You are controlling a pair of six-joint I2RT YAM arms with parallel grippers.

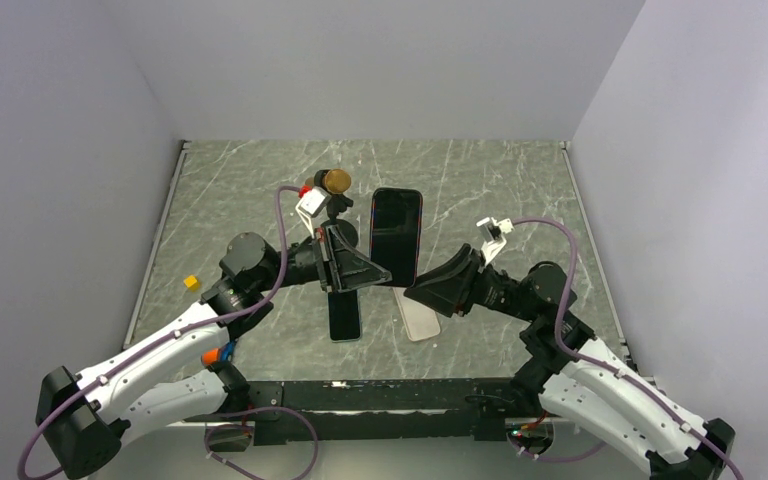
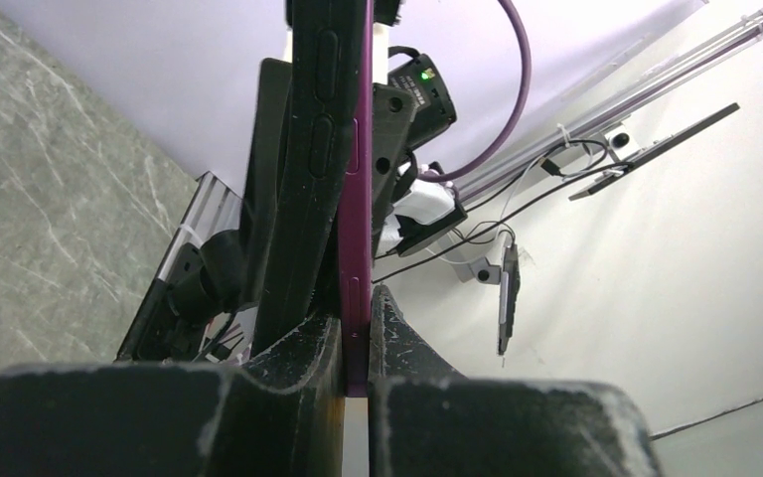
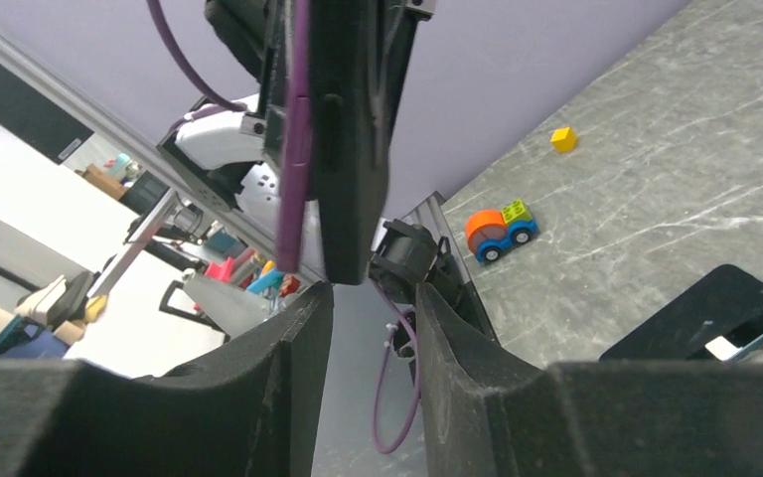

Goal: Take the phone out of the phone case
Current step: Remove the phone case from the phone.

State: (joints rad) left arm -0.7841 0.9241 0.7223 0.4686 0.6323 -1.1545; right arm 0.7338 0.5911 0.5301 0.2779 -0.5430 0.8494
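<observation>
My left gripper (image 1: 360,270) is shut on the purple phone (image 2: 356,248), pinching its edge and holding it above the table. The phone's dark screen faces up in the top view (image 1: 396,235). The black phone case (image 2: 298,179) sits against the phone's side, outside my left finger, partly spread from it. My right gripper (image 1: 422,292) is open at the near end of the phone. In the right wrist view the case (image 3: 353,129) and the purple phone edge (image 3: 293,129) hang just above the open gripper (image 3: 373,308), not between the fingers.
A dark phone (image 1: 344,315) and a pale flat phone or case (image 1: 418,318) lie on the marble table under the grippers. A yellow cube (image 1: 191,283) and an orange toy car (image 3: 497,231) lie at the left. A brown round object (image 1: 335,181) sits behind.
</observation>
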